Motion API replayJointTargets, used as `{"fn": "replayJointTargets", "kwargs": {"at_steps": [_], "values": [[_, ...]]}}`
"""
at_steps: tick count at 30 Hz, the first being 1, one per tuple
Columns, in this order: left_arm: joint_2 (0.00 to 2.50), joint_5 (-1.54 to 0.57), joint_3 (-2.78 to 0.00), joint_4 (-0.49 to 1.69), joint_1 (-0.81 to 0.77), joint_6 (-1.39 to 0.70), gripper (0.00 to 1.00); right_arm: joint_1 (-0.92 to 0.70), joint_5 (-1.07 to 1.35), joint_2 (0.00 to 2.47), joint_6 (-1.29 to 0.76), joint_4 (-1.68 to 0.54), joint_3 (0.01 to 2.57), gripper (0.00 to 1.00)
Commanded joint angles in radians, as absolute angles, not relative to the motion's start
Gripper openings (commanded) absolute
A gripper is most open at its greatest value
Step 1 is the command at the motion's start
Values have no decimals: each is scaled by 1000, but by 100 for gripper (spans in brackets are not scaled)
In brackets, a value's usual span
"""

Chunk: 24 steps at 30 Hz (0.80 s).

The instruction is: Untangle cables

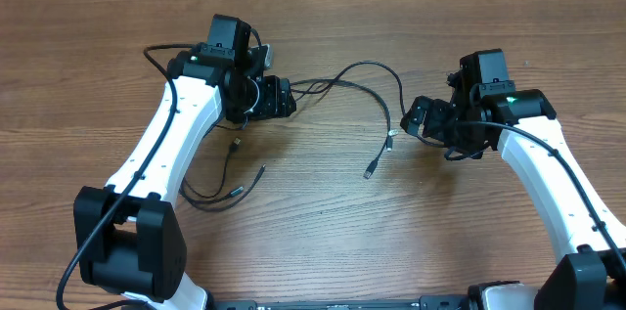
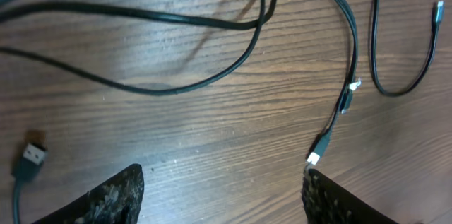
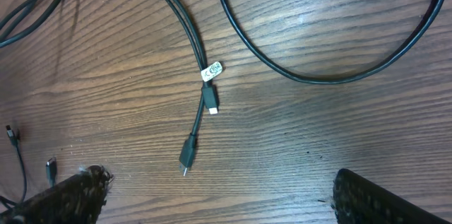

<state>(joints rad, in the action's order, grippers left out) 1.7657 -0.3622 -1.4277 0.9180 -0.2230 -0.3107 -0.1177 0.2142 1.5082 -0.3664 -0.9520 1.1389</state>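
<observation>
We judge the job only partly done. The thin black cables (image 3: 318, 79) lie spread on the brown wood-grain table (image 1: 323, 242), between and around the two arms. Several strands cross and bunch close to the left gripper (image 2: 222, 181), and two run side by side toward the small white-labelled plug (image 3: 211, 71) in front of the right gripper (image 3: 220, 181). A flat black USB plug (image 2: 30, 155) lies loose near the left fingers. Both grippers hover low with fingers spread wide and nothing between them. The crossings have yet to be pulled apart and each cord laid out separately.
</observation>
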Motion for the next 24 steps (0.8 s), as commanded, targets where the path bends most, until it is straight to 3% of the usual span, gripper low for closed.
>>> {"fn": "replayJointTargets", "kwargs": {"at_steps": [1,4,10,24], "values": [[1779,-358,-1442,928,-223,-514,72,-116,222,1480,-365,-949,1153,100],[1779,-351,-1442,924,-223,-735,79,-116,222,1480,-365,-949,1153,100],[1781,-212,-1441,924,-224,-949,82,-116,222,1480,-365,-949,1153,100],[1935,-191,-1441,871,-224,-1018,79,-116,222,1480,-365,-952,1153,100]]}}
